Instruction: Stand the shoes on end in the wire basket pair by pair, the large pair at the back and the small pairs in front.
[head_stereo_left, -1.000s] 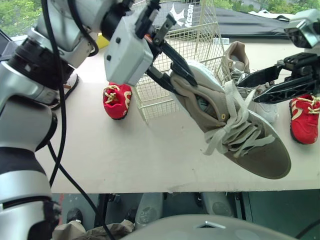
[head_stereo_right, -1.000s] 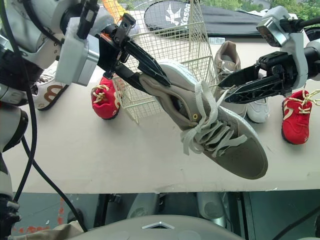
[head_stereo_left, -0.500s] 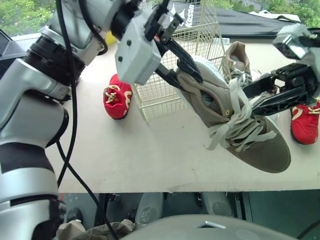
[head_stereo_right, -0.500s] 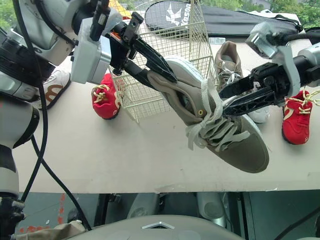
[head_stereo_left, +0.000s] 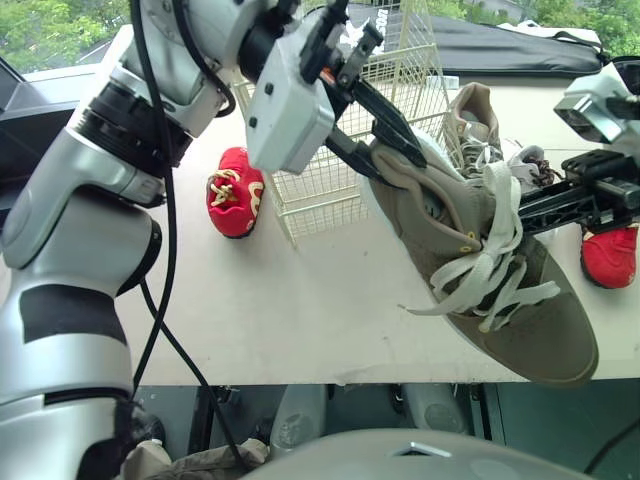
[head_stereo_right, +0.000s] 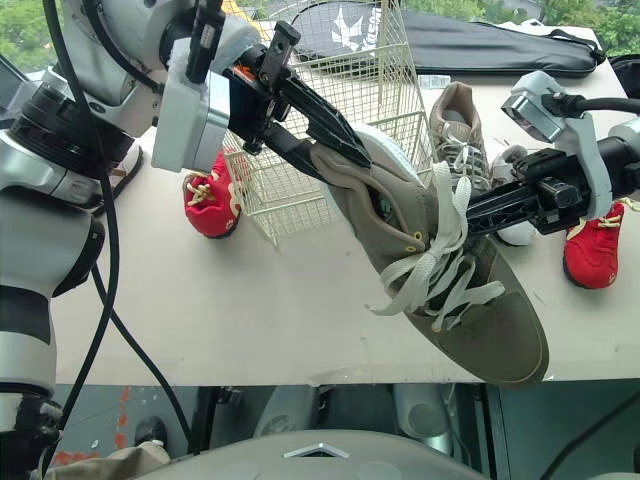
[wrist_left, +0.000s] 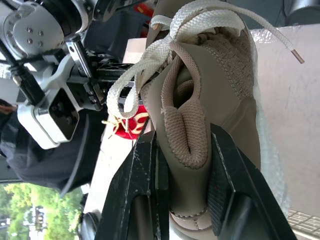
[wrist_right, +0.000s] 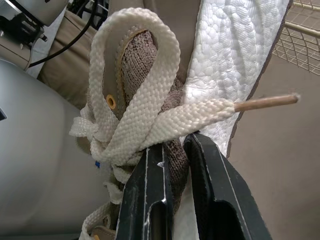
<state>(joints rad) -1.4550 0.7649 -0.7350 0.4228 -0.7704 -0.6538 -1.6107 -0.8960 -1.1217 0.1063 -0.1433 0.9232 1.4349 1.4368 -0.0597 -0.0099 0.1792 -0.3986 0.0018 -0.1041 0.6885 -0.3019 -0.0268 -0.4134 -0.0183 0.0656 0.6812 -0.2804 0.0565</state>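
One large shoe (head_stereo_right: 452, 292) before wire basket (head_stereo_right: 290, 195).

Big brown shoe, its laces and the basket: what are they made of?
The big brown shoe looks like soft cloth or suede, dull rather than shiny; a knit weave shows up close in the right wrist view.
The laces look like flat woven cord, maybe cotton, cream, with a stiff tip.
The wire basket is a grid of thin metal wire, probably painted cream; you can see straight through it.

right gripper (wrist_right: 176, 146) jaws pinch the brown shoe (wrist_right: 144, 59) beside its white laces (wrist_right: 150, 116).
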